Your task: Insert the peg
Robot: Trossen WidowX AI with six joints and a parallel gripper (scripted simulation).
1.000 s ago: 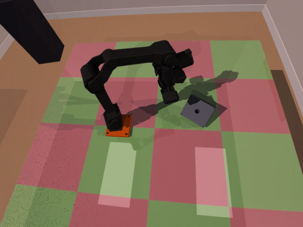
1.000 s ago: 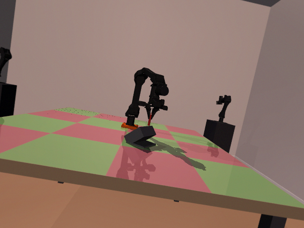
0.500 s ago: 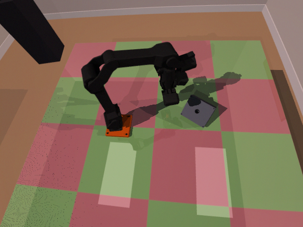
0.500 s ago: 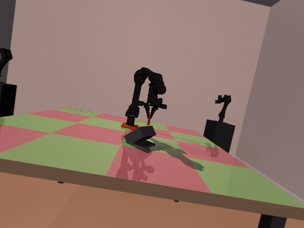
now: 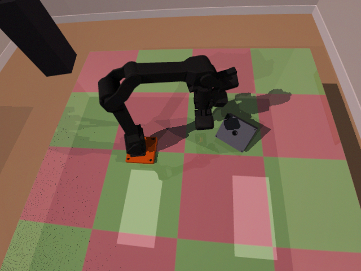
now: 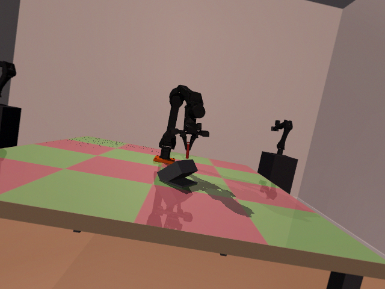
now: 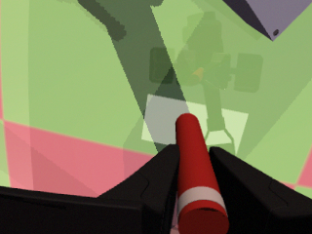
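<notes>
A round red peg (image 6: 187, 150) (image 7: 195, 166) with a white band near its top end stands nearly upright between the fingers. My gripper (image 6: 188, 146) (image 7: 193, 155) is shut on it and holds it in the air above the table. In the top view the gripper's body hides the peg. The grey sloped panel (image 5: 245, 135) (image 6: 178, 170) (image 7: 292, 17) is to the right of the gripper in the top view, apart from the peg. Its round dark hole (image 5: 234, 132) shows near the middle of the face; a shadow lies on the face just above the hole.
The arm's orange base (image 5: 150, 158) (image 6: 163, 159) is on the checkered table (image 5: 210, 198) (image 6: 93, 192). In the exterior view another arm on a black pedestal (image 6: 277, 169) stands beyond the table at the right, and a second pedestal (image 6: 11, 127) stands at the far left.
</notes>
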